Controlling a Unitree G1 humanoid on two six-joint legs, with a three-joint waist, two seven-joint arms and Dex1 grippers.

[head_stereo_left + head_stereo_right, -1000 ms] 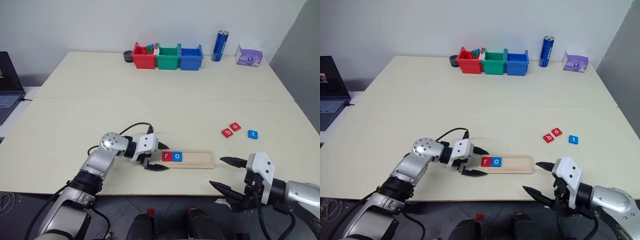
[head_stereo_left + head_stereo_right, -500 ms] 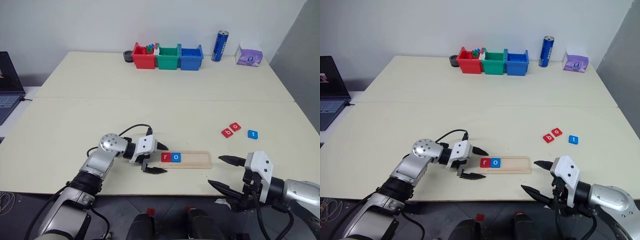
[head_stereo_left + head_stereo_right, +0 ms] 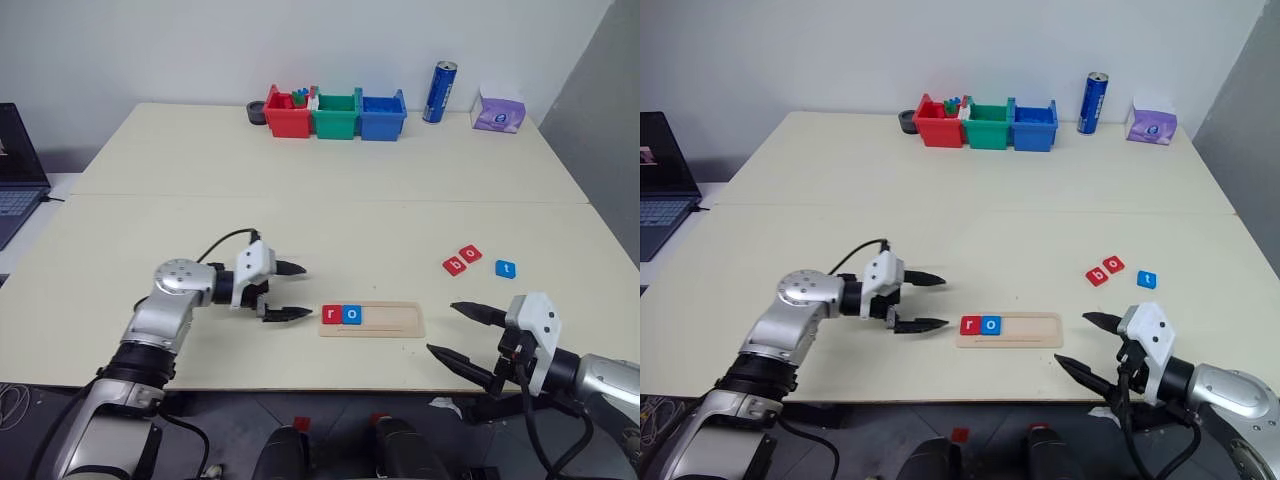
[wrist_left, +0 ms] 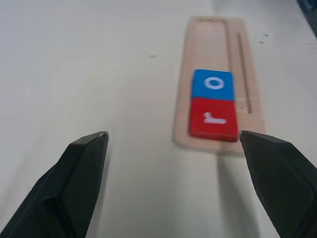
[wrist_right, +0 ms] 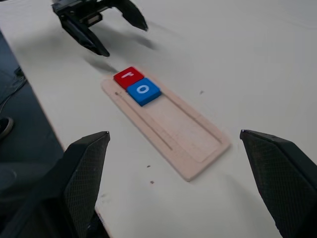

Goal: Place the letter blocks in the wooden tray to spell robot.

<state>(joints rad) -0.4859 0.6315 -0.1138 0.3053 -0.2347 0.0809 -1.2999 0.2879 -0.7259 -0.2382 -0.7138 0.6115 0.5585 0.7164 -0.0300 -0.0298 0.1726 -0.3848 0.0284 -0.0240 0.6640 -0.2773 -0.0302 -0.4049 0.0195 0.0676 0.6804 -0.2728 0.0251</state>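
Two cream tables (image 3: 330,160) pushed together against a white wall, left gripper (image 3: 284,291) and right gripper (image 3: 467,333) wide open, empty.

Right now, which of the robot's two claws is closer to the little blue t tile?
The right gripper. It hangs open at the table's near edge, just below the blue t tile. The left gripper, also open, sits far off, beyond the wooden tray.

Cream table (image 3: 300,215): tray (image 3: 390,320), loose tiles (image 3: 475,262)

wooden tray (image 3: 385,320) holding r, o blocks (image 3: 342,314)
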